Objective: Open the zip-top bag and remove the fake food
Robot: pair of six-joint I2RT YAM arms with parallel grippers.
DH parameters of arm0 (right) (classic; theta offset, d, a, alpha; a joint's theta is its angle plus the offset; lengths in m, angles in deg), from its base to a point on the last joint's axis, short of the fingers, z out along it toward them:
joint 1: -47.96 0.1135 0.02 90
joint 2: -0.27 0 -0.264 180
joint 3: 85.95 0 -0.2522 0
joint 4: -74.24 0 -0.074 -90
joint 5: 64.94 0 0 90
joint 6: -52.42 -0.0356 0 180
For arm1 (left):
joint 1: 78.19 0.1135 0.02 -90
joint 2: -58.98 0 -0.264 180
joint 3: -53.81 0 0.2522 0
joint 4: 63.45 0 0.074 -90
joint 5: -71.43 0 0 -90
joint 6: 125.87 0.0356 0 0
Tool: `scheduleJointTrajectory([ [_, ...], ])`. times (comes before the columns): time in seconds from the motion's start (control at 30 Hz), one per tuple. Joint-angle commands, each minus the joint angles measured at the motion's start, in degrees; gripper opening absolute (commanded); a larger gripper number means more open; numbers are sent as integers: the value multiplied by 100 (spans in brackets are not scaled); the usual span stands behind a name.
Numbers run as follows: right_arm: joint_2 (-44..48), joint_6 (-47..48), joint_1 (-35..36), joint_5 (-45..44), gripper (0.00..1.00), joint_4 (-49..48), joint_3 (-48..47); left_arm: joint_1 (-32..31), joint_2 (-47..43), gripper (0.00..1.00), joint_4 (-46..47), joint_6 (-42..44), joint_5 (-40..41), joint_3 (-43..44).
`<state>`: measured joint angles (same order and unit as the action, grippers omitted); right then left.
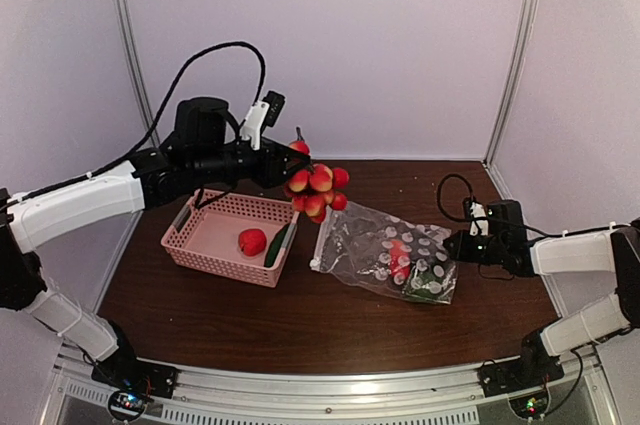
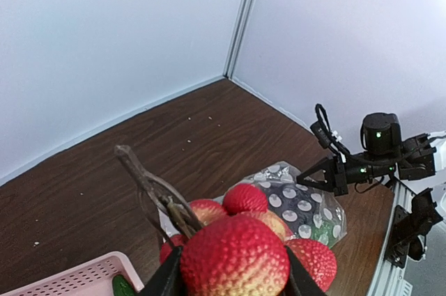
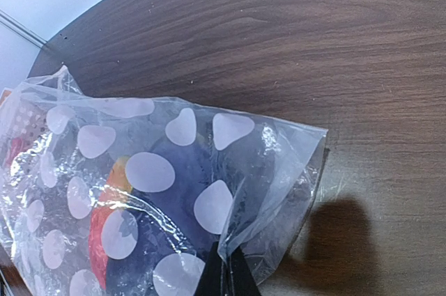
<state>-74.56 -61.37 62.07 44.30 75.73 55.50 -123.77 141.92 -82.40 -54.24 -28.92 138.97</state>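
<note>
Item 1. Left claw [image 1: 283, 167]: raised off the counter [image 1: 300, 330], clamped on a berry cluster [image 1: 318, 191], red-orange and knobbly, on a brown stem. Cluster hanging free just under the claw, touching nothing else.

Item 2. Pink basket [image 1: 218, 265]: below and to the near side of the left claw. Inside: one red tomato [image 1: 252, 241] and one green cucumber [image 1: 277, 245], side by side.

Item 3. Zip-top bag [image 1: 375, 235]: flat on the counter, between the two claws, well below the lifted cluster. White zip strip at the end towards the left claw; mouth not plainly seen, judged open, since food is already out.

Item 4. Right claw [image 3: 226, 278]: low at the counter, pinched narrow on the bag's closed corner, plastic folded between the tips.

Item 5. Fake food left in the bag, ahead of the right claw: dark purple eggplant [image 3: 188, 191], a red piece [image 3: 104, 233], a sliver of orange, some green [image 1: 430, 283].

Progress, as a judgement: opening done; removal partly done, two pieces binned and one cluster in transit. Left: setting down the cluster, then emptying the rest.
</note>
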Motion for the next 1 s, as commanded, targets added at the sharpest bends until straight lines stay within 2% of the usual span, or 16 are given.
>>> scheduleJointTrajectory([
  [0.0,99,4,-40,-90,0,14,74,209,-456,0,183,-51,395,-126],
  [0.27,65,5,-40,-61,0,-20,82,604,-1250,0,-233,-169,944,-679],
  [0.53,8,-21,-41,-15,0,-107,98,932,-1948,0,-860,-377,2364,-1484],
  [0.67,-21,-24,-41,-6,0,-117,98,1088,-2141,0,-758,-546,2397,-1992],
  [0.97,-41,-20,-45,16,0,-122,111,1217,-2162,0,-673,-636,2608,-2500],
])
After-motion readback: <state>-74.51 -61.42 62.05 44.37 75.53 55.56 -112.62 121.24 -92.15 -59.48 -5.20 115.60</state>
